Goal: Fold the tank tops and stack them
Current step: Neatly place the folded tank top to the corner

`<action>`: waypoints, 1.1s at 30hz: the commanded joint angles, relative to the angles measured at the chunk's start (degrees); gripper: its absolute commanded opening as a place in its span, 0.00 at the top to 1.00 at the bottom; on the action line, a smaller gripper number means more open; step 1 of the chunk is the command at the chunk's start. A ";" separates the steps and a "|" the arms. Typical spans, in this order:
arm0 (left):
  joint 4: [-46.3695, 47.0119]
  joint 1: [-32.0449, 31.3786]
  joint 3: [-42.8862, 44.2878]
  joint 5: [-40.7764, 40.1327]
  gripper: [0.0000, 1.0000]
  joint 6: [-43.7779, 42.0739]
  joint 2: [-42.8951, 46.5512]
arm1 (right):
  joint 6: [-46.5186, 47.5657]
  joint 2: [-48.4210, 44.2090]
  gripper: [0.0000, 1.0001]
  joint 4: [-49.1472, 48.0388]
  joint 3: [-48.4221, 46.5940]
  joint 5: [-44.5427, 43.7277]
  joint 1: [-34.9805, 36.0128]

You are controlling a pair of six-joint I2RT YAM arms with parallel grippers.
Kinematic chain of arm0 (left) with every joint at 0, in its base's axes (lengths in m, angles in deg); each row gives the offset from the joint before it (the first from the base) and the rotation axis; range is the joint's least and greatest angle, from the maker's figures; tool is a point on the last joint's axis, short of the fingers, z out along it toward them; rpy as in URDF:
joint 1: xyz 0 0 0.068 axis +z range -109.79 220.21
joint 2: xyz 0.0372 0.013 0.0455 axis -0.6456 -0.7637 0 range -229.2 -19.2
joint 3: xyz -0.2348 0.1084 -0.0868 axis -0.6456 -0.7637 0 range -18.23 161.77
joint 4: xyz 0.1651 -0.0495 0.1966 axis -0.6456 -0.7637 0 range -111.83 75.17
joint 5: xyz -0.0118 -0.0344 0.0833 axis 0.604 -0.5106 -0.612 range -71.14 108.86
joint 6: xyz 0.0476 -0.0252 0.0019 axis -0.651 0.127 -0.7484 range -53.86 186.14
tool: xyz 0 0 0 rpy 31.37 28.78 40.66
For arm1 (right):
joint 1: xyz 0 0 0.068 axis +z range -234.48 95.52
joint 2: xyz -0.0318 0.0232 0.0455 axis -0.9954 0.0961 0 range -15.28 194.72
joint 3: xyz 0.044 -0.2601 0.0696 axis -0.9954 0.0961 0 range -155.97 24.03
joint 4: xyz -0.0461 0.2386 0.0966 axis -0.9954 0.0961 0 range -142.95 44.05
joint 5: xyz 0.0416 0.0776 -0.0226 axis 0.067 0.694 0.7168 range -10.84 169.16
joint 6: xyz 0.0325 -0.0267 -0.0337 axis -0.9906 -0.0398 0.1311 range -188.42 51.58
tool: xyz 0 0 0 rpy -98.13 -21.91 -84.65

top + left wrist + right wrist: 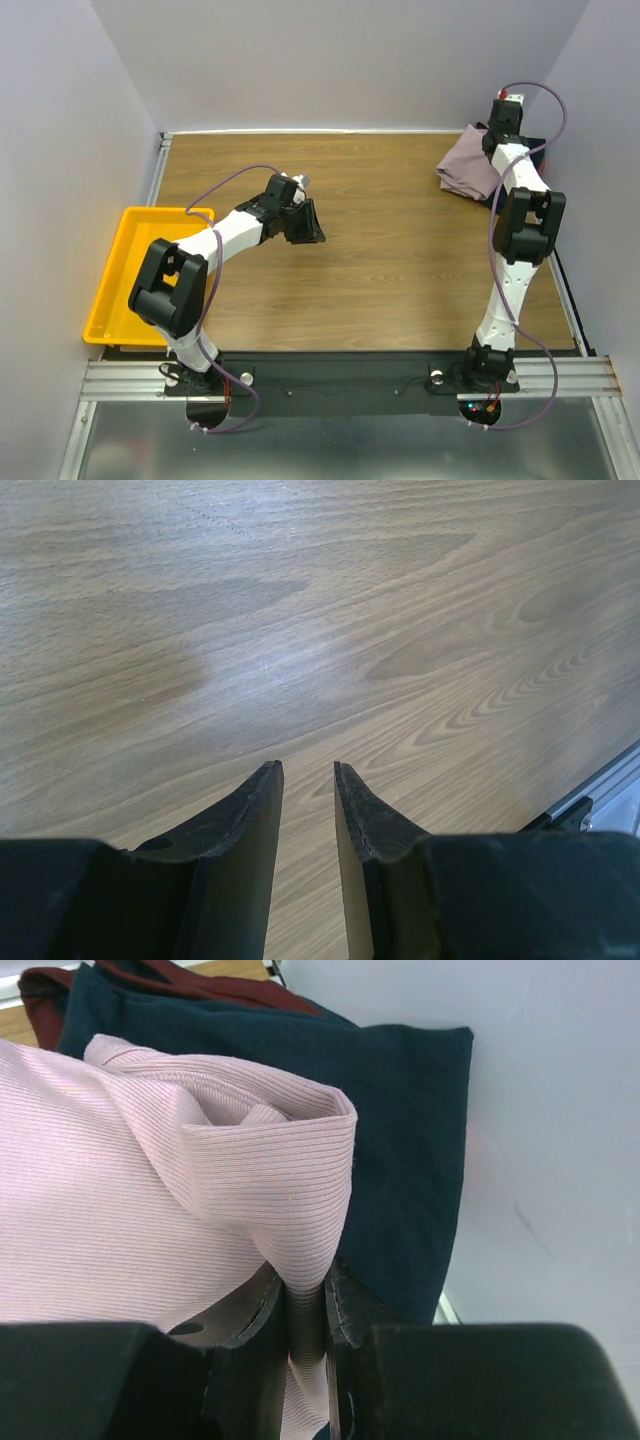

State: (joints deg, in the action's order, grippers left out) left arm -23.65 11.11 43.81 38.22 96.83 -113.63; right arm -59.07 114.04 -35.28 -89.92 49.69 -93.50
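Tray (pixel 115 290), yellow, sits at the left edge of the table (pixel 400 260), partly hidden by the left arm. Right gripper (pixel 304 1285) pinches a fold of the pink tank top (pixel 150 1220), which lies on navy tank tops (pixel 400 1160) in the far right corner; their count cannot be told. Left gripper (pixel 308 772) hovers over wood, fingers slightly apart.

No readable text, labels, brands, numbers or signs anywhere.

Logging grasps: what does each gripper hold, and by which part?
Right gripper pinches the pink tank top by a bunched fold at its edge; left gripper holds nothing.
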 commanded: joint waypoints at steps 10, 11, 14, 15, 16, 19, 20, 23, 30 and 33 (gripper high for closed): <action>1.88 0.54 1.68 0.07 0.60 -0.90 3.90 | -11.34 -8.02 0.00 0.96 2.85 3.36 -1.36; 1.79 0.54 1.85 -0.54 0.59 -0.99 4.60 | -12.67 -9.16 0.00 2.79 3.73 4.24 -1.36; 1.70 0.63 2.29 -1.68 0.57 -0.73 6.36 | -19.86 -16.08 0.00 5.26 8.63 12.04 -1.01; 1.87 0.63 2.38 -2.04 0.56 -0.73 6.89 | -21.28 -16.11 0.00 5.27 10.75 14.07 -0.83; 1.79 0.63 2.47 -3.08 0.56 -0.64 7.94 | -23.04 -20.12 0.00 5.18 12.77 15.92 -0.22; 1.79 0.63 2.65 -4.67 0.55 -0.81 9.70 | -28.57 -26.63 0.00 5.01 21.99 25.24 0.93; 1.70 0.71 2.56 -6.16 0.54 -0.82 11.01 | -30.68 -28.31 0.00 4.66 26.11 26.91 1.80; 1.53 0.63 1.68 -8.71 0.54 -1.34 13.65 | -34.83 -35.67 0.00 2.64 33.86 30.19 8.01; 1.44 0.63 -4.11 -12.32 0.54 -0.99 21.30 | -40.00 -57.31 0.00 -4.39 59.43 24.20 30.79; 2.66 0.54 -8.06 -13.29 0.54 -0.03 25.42 | -42.29 -67.31 0.00 -7.46 69.63 22.88 35.47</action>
State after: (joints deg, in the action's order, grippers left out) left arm -22.95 11.48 39.92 27.53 96.59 -93.70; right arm -96.17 57.43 -36.38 -26.95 75.19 -59.49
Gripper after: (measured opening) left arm 0.455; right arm 0.998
